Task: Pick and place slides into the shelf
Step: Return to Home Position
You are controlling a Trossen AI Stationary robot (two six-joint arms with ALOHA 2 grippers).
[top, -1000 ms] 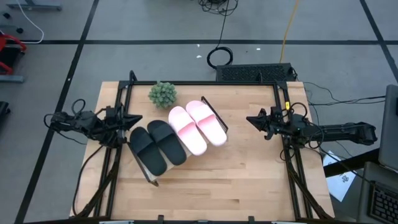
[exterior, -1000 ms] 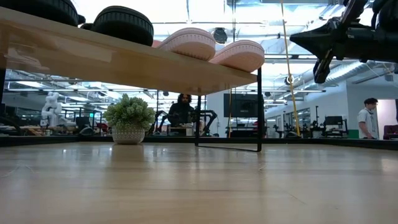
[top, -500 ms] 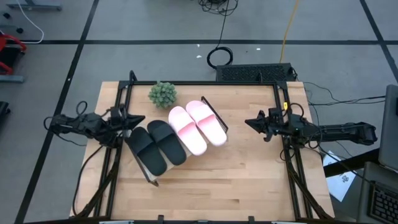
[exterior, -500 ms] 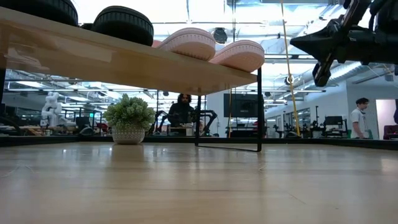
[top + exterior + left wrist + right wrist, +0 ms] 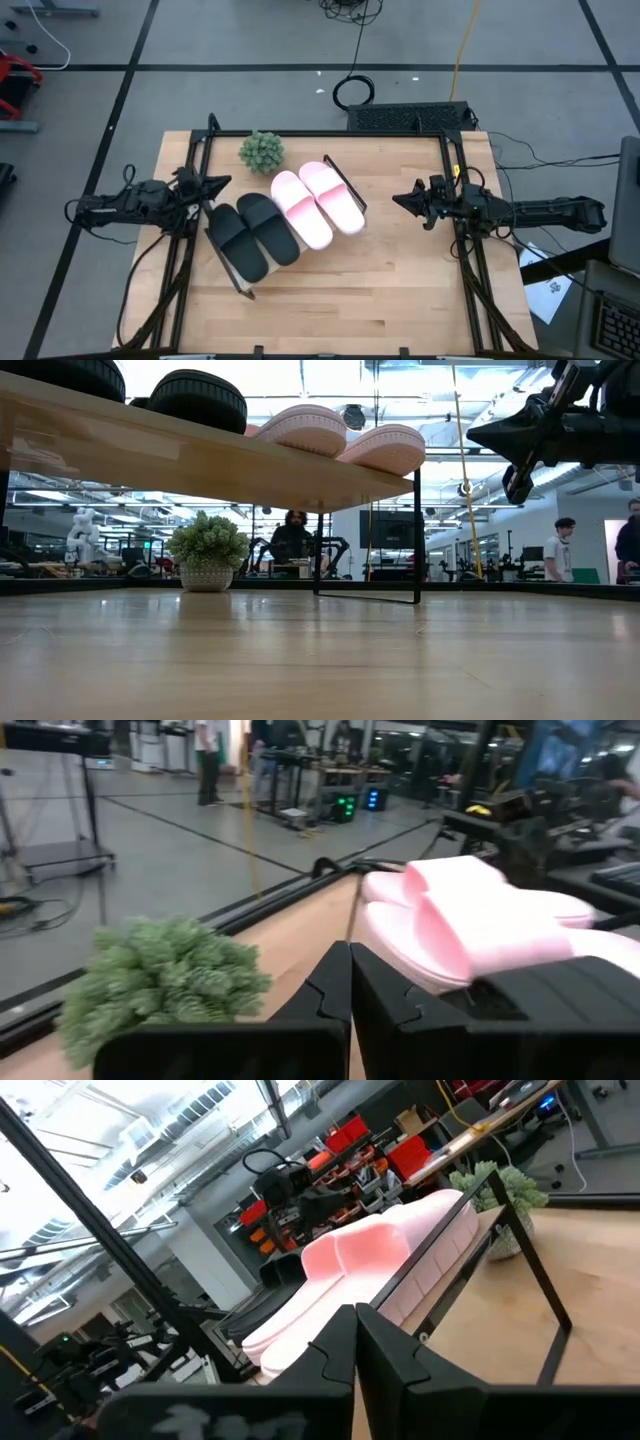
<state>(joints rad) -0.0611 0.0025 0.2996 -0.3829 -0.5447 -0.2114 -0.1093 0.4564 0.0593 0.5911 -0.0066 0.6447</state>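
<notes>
Slides (image 5: pixel 300 212) all on shelf (image 5: pixel 200 460); homing step: left gripper (image 5: pixel 222 181) and right gripper (image 5: pixel 398 197), closed and empty near opposite worktop edges, need only withdraw

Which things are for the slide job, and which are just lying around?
For the job: black slides and pink slides, all on the shelf; left gripper and right gripper, shut, at opposite sides of the table.
Just lying about: small potted plant on the table; coiled cable on the floor.
</notes>
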